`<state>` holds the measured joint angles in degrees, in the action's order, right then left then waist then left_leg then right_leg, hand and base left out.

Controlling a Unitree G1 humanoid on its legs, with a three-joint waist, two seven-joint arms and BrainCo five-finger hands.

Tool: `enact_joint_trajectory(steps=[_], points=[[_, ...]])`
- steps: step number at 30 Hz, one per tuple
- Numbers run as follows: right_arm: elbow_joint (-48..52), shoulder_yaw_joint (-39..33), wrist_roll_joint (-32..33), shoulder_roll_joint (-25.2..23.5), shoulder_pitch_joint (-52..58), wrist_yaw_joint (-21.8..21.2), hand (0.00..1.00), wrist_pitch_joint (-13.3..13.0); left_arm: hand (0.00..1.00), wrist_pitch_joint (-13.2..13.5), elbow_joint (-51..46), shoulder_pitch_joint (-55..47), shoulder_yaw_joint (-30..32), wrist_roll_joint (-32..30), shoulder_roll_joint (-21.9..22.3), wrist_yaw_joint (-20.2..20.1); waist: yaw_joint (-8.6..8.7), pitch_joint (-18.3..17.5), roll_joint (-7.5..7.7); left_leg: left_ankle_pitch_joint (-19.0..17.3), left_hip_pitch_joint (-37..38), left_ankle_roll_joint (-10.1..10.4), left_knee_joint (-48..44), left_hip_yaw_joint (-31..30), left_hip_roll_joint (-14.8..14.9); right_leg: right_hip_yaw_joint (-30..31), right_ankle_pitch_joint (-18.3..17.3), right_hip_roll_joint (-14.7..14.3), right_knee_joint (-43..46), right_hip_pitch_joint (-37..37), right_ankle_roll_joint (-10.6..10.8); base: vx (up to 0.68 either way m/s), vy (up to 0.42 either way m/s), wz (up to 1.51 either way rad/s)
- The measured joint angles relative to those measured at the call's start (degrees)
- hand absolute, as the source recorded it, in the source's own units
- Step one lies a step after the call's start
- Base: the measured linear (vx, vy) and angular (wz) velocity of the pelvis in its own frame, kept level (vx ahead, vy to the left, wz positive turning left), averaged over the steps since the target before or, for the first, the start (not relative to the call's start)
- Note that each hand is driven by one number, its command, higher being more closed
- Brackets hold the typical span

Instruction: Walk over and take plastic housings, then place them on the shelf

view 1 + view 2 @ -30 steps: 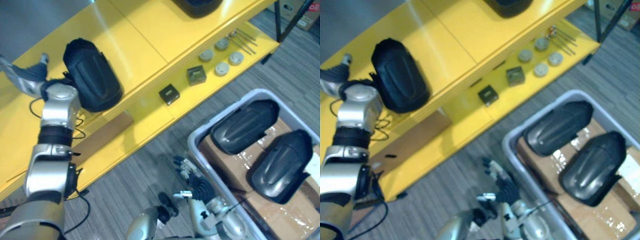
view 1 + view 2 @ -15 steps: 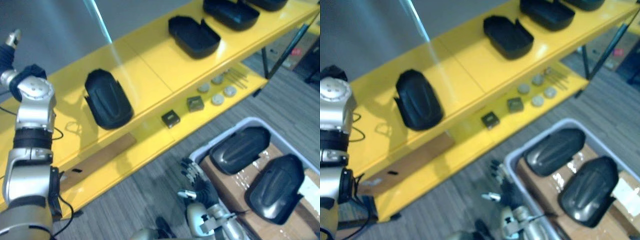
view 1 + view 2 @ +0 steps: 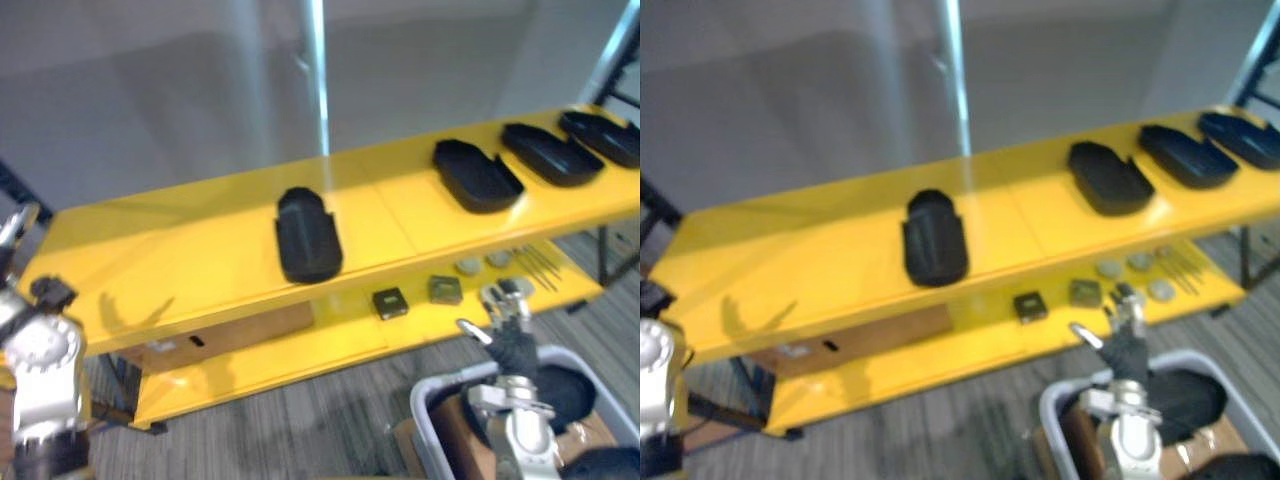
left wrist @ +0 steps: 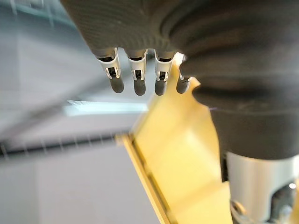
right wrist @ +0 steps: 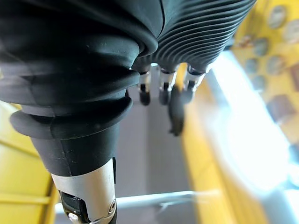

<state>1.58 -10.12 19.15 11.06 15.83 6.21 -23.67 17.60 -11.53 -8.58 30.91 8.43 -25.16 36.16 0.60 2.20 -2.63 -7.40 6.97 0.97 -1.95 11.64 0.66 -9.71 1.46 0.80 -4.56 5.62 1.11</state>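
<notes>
A black plastic housing lies on the top board of the yellow shelf, near its middle, with no hand on it. Three more black housings lie in a row further right on the same board. Another housing rests in the grey bin at lower right. My right hand is raised in front of the bin, open, holding nothing. My left hand is off the shelf's left end, fingers straight and empty.
The lower shelf board carries two small dark blocks, several grey discs and thin metal rods. A brown cardboard box sits under the top board. Grey carpet lies before the shelf, a grey wall behind it.
The camera has tilted up, so the whole shelf shows. My left hand has drawn away from the housing, which stays on the top board. My right hand has risen in front of the bin.
</notes>
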Motion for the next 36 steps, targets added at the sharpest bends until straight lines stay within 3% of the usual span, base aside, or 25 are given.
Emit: enact_joint_trajectory(steps=[3,5,8,10,12,15,21,23,24,29,34,36], points=[[-0.07,-2.27,0.3,-0.9,-1.87,0.23,0.0,0.12,0.0,0.41,-2.73,-6.19,1.67,0.04,5.98,-2.07,-1.49,-0.12,0.25,-0.04,-0.07,0.04,0.59,-0.52,-0.36,-1.12,0.23,0.36,-0.49,0.09,0.18,-0.11,0.034,0.2],[-0.19,-2.42,0.62,-1.69,-2.26,-0.08,0.0,1.97,0.0,0.93,-4.33,-9.52,2.18,-0.08,9.39,-1.9,-1.82,-0.17,0.34,-0.05,-0.14,0.04,0.56,-0.69,-0.51,-1.35,0.18,0.58,-0.52,0.15,0.11,-0.1,0.016,0.03],[-3.45,-3.39,3.94,-3.64,-2.12,0.34,0.0,7.24,0.0,3.57,-7.0,-11.17,2.19,-0.13,14.36,-0.28,-1.82,-0.73,1.41,0.07,-1.07,0.27,0.6,-2.07,-0.66,-2.81,-0.09,0.76,-0.52,0.2,-0.21,-0.08,-0.01,0.21],[-7.52,-4.02,5.42,-4.59,-2.11,1.17,0.0,10.4,0.0,5.89,-7.73,-11.53,2.3,-0.76,16.76,1.82,-2.09,-0.75,1.71,0.24,-1.12,0.34,0.65,-2.35,-0.66,-3.08,-0.09,0.76,-0.52,0.24,-0.24,-0.02,-0.007,0.1],[-13.7,-4.3,6.04,-5.71,-2.12,3.7,0.0,14.0,0.0,9.2,-8.96,-11.6,2.48,-5.39,18.8,5.7,-2.32,-0.73,1.66,0.42,-1.29,0.26,0.61,-3.12,-0.7,-3.95,0.02,0.83,-0.52,0.37,-0.02,0.01,-0.001,0.16],[-20.57,-4.33,7.03,-6.24,-2.69,5.71,0.0,16.49,0.0,12.45,-12.48,-10.98,2.86,-11.03,19.06,9.65,-2.86,-0.76,1.69,0.66,-1.98,0.26,0.34,-3.73,-0.73,-4.48,0.09,0.88,-0.16,0.1,0.01,0.06,0.004,0.14],[-28.02,-3.11,7.13,-6.37,-4.7,6.86,0.0,18.8,0.0,12.28,-13.4,-6.08,2.91,-13.59,18.77,12.6,-2.93,0.06,0.61,0.74,-2.02,0.14,0.36,-5.04,-1.12,-5.71,0.2,1.22,0.01,0.41,0.13,0.03,0.017,0.11],[-29.67,-3.09,7.09,-6.53,-5.32,5.56,0.0,19.86,0.0,12.28,-13.4,-5.76,2.91,-13.57,18.75,12.45,-2.93,0.41,1.16,0.74,-2.0,0.14,0.35,-5.04,-1.14,-5.71,0.2,1.23,0.01,0.47,0.13,0.0,0.0,0.0],[-32.55,-0.33,6.89,-6.62,-5.56,2.6,0.0,20.02,0.0,12.34,-14.55,-5.07,2.42,-13.51,18.75,9.68,-2.95,1.65,3.35,1.0,-1.87,-0.19,0.68,-5.01,-1.43,-5.79,0.19,1.47,0.01,0.45,0.14,0.0,0.0,0.0],[-32.54,-0.33,6.89,-6.62,-5.48,2.6,0.0,20.01,0.0,12.34,-14.54,-5.08,1.98,-13.51,18.75,9.68,-2.89,1.69,3.37,1.05,-1.88,-0.18,0.65,-5.02,-1.44,-5.79,0.19,1.47,0.01,0.44,0.13,0.0,0.0,0.0],[-28.7,-0.41,3.17,-6.62,-2.33,2.76,0.0,18.56,0.0,12.35,-14.16,-6.06,-2.33,-12.59,18.83,9.22,-2.76,3.5,3.39,1.09,-1.95,-0.18,-0.3,-4.93,-1.42,-5.27,0.28,1.45,0.02,0.52,0.09,0.0,0.0,-0.02],[-23.11,-0.69,1.12,-6.75,1.02,4.18,0.0,15.85,0.0,12.35,-13.3,-7.83,-4.73,-10.94,18.99,8.87,-2.25,4.39,2.79,1.08,-1.73,-0.18,-0.35,-4.38,-1.32,-4.4,0.41,1.36,0.16,0.57,0.08,-0.01,0.005,-0.13]])
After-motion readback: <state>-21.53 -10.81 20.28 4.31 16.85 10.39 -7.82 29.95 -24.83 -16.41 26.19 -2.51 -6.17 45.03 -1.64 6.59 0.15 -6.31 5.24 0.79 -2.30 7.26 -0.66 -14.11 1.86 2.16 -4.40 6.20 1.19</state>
